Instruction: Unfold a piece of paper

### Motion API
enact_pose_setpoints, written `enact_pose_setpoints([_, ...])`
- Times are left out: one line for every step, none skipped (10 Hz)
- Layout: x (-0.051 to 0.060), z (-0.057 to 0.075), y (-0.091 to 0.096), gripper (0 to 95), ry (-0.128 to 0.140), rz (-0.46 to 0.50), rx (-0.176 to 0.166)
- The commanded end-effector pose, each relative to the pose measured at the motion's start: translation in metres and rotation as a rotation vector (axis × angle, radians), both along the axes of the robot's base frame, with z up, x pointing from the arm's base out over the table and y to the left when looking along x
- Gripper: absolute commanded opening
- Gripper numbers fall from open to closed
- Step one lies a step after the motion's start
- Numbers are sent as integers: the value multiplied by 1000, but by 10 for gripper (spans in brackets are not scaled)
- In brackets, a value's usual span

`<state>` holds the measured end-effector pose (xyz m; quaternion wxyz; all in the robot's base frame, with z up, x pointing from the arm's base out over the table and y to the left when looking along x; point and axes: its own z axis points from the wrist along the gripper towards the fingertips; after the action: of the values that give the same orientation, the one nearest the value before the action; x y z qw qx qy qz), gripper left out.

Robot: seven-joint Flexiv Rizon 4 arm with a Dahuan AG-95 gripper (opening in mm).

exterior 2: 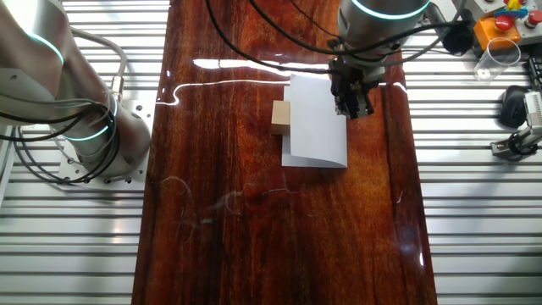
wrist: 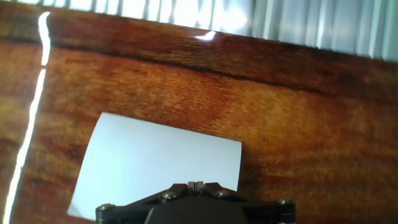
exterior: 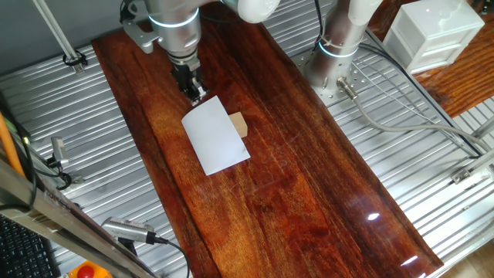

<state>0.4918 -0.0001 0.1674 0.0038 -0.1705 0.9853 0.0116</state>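
The piece of paper [exterior: 216,133] is a white folded sheet lying on the dark wooden board [exterior: 293,193]. It also shows in the other fixed view [exterior 2: 318,127] and in the hand view [wrist: 155,162]. A small tan cube [exterior: 239,123] touches its long edge; in the other fixed view the cube [exterior 2: 280,117] is at the sheet's left. My gripper [exterior: 196,94] is above the sheet's far corner edge, seen also from the other side [exterior 2: 351,106]. In the hand view its fingertips [wrist: 196,184] are pressed together high above the paper, not pinching it.
A second arm's base [exterior: 336,54] stands at the board's far right, also seen in the other fixed view [exterior 2: 85,127]. A white box [exterior: 432,35] sits at the back right. A clear cup [exterior 2: 495,55] and small devices lie off the board on the slatted table.
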Motion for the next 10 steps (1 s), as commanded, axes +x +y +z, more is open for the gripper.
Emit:
enact_pose_setpoints([0,0,0,0,9,44,-3])
enact_pose_setpoints([2,0,1,0,9,63,-8])
enact_pose_setpoints([7,0,3,0,10,68,-10])
enact_pose_setpoints([10,0,4,0,12,67,-19])
enact_pose_setpoints([8,-1,4,0,13,92,-15])
enact_pose_setpoints([5,-3,7,0,12,129,-20])
enact_pose_setpoints([1,-5,10,0,12,131,-19])
enact_pose_setpoints([-9,-9,18,0,11,122,-18])
enact_pose_setpoints([-11,-11,20,0,12,118,-18])
enact_pose_setpoints([-23,-19,32,0,14,97,-18])
